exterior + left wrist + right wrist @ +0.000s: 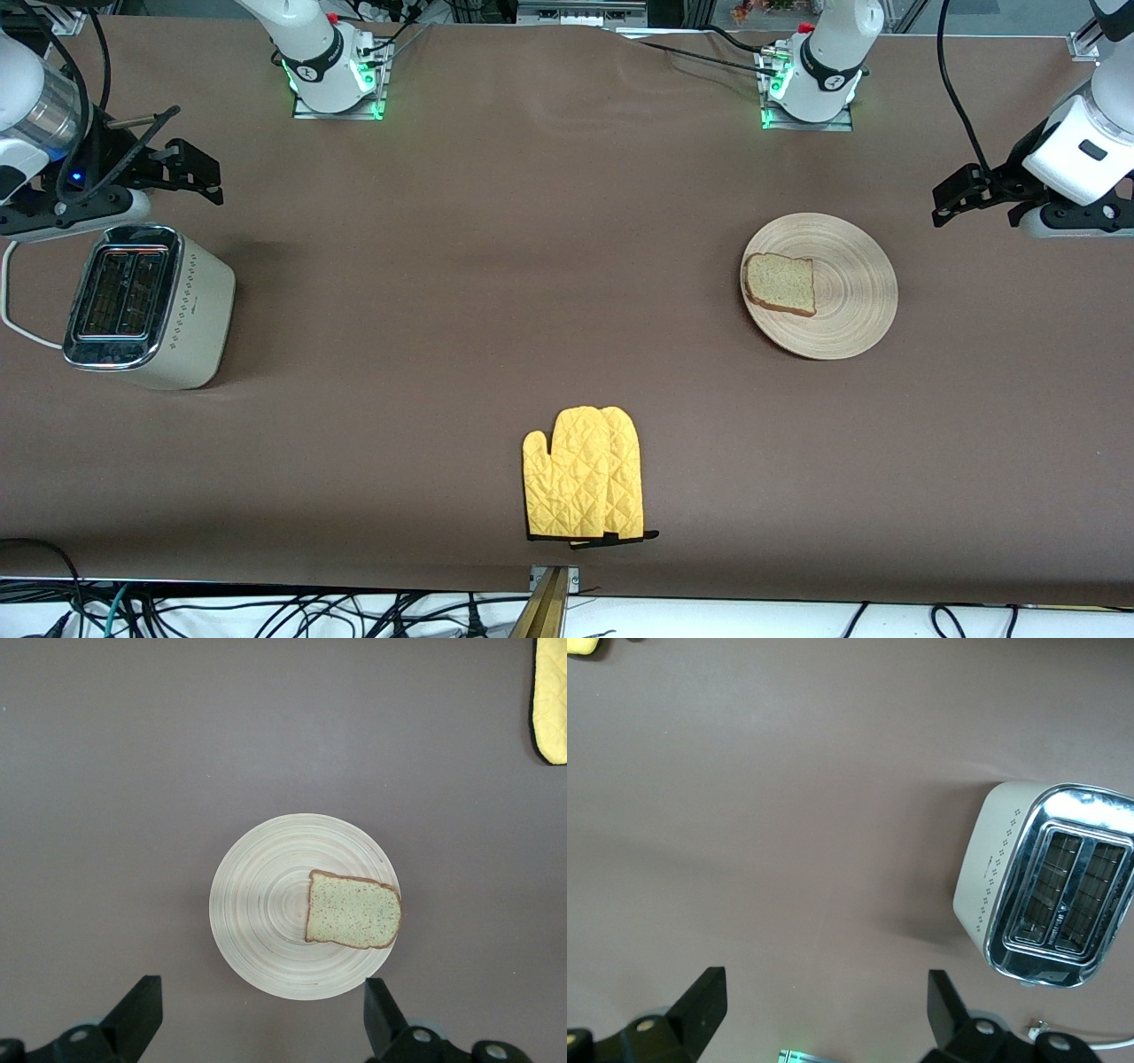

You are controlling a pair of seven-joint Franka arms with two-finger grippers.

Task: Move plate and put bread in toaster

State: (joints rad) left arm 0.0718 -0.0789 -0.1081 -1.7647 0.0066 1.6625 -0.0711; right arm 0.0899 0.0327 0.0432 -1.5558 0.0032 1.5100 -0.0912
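The round tan wooden plate (842, 306) lies toward the left arm's end of the table, with the bread slice (780, 283) on its part nearest the table's middle. Both show in the left wrist view, the plate (266, 921) and the bread (353, 910). My left gripper (950, 199) hangs open and empty over the table beside the plate; it also shows in the left wrist view (263, 1005). The cream toaster (146, 306) stands at the right arm's end, slots empty, and shows in the right wrist view (1050, 881). My right gripper (197, 155) hangs open and empty above the table by the toaster; it also shows in the right wrist view (826, 997).
A yellow oven mitt (585, 474) lies at the middle of the table, nearer to the front camera than the plate and toaster. The toaster's white cord (13, 306) loops off at the table's end. The arm bases (332, 66) (811, 75) stand along the edge farthest from the front camera.
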